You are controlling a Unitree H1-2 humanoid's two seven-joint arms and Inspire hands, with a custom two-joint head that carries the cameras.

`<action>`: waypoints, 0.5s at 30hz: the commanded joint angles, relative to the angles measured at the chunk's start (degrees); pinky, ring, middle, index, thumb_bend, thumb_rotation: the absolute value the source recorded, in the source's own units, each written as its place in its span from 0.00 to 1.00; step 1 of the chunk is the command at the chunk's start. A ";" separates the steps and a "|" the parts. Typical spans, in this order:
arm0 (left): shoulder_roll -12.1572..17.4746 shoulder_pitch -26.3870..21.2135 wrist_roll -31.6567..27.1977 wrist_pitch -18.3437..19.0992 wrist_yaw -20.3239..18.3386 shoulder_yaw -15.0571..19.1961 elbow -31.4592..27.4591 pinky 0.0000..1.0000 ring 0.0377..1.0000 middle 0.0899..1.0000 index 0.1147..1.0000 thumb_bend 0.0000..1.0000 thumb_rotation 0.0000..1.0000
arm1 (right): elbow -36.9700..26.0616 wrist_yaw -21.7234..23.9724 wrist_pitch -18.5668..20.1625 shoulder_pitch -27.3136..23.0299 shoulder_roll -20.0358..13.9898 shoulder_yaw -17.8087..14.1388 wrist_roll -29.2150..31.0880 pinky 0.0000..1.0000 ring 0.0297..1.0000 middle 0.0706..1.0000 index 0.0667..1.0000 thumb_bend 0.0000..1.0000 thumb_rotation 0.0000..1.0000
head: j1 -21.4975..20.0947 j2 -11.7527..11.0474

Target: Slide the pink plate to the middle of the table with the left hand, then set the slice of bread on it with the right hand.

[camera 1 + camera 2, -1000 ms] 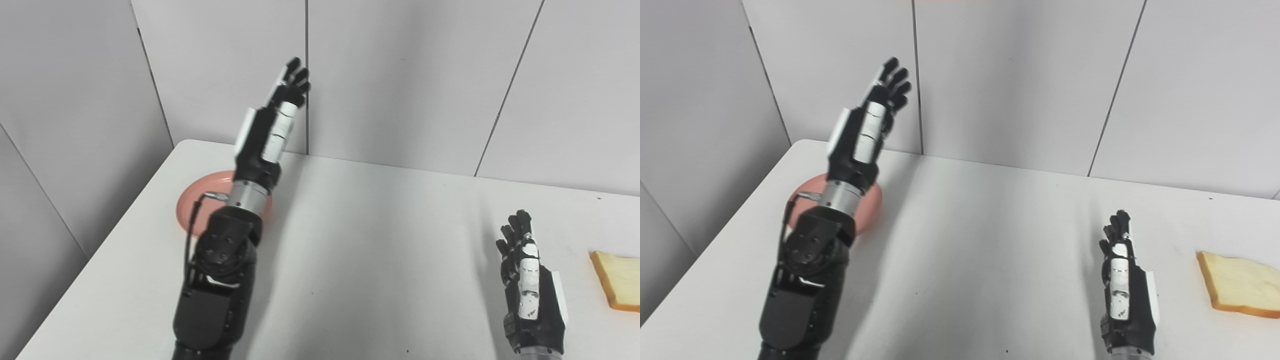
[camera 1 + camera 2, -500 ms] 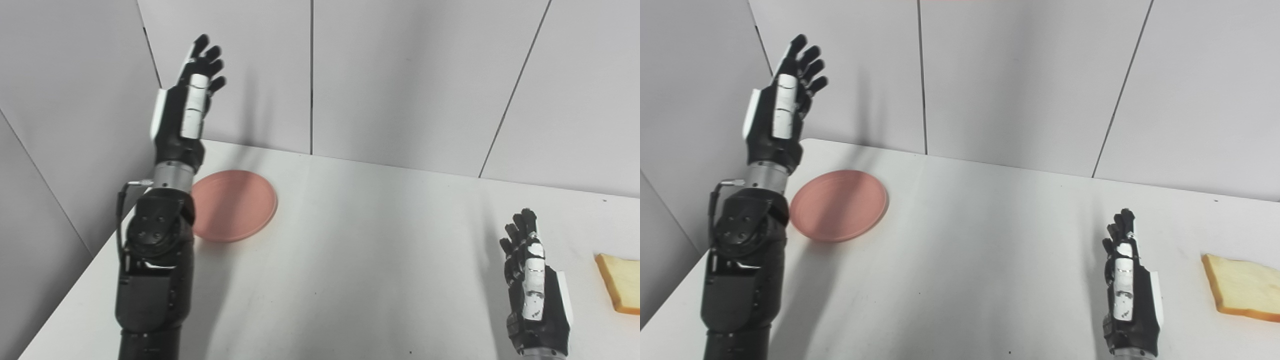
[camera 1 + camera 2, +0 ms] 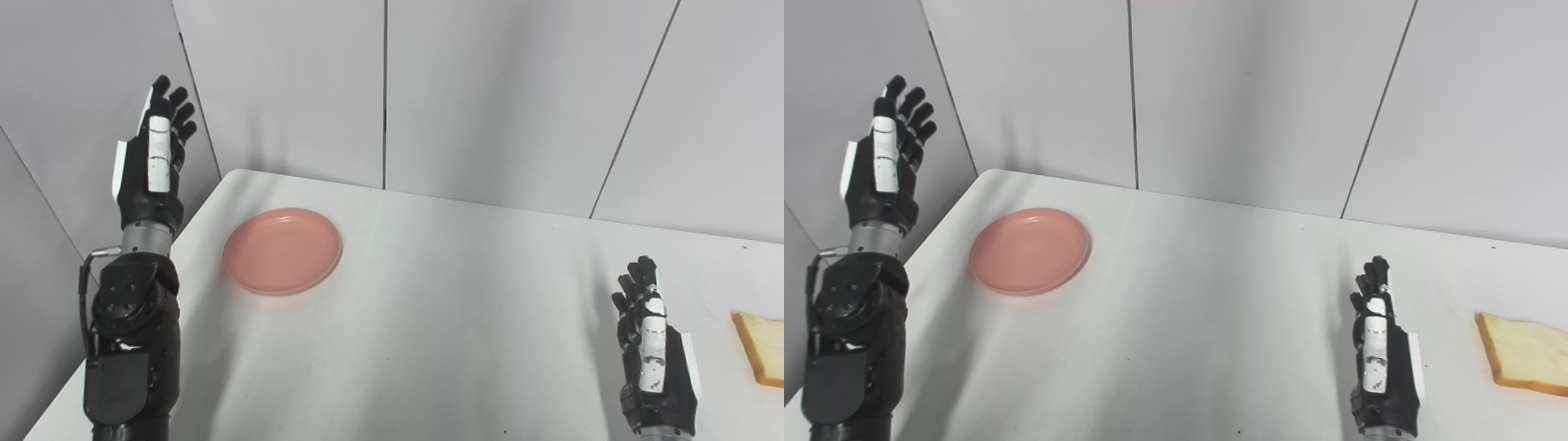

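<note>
Grey wall panels stand behind a white table (image 3: pixel 429 318). On it, the plate (image 3: pixel 282 250) sits at about 10 o'clock, near the far left corner and not yet in the middle. The bread (image 3: pixel 1524 359) lies at about 3 o'clock, by the right edge. The left hand (image 3: pixel 150 168) is up in the air at 9 o'clock, past the left side of the table, well apart from the plate. Its fingers point up and are spread, and it holds nothing. The right hand (image 3: pixel 1381 358) is low at about 4 o'clock, near the bread but not touching it. Its fingers are straight and it holds nothing too. The first step looks to be in hand: getting the left hand to the plate. Next it likely needs to come down at the plate's left rim and push it toward the middle. Nothing else sits on the table, so nothing blocks the way there. The bread step has not begun.
</note>
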 commanded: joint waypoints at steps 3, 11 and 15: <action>2.95 -1.00 -1.42 -0.85 0.22 1.17 0.89 0.96 0.94 0.94 0.94 0.74 0.93 | -2.07 0.55 0.21 -1.10 0.05 0.04 0.76 1.00 1.00 1.00 1.00 0.35 1.00 | -0.06 0.07; 2.47 -0.20 -2.55 -2.58 1.18 2.16 6.54 0.95 0.93 0.92 0.92 0.75 0.92 | -2.88 0.41 0.95 -1.16 -0.12 0.36 0.32 1.00 1.00 1.00 1.00 0.33 1.00 | -0.07 0.34; 3.06 -0.71 -4.72 -2.86 0.32 2.36 10.22 0.97 0.94 0.94 0.93 0.76 0.89 | -3.08 0.39 1.10 -1.16 -0.10 0.30 0.43 1.00 1.00 1.00 1.00 0.33 1.00 | -0.06 0.49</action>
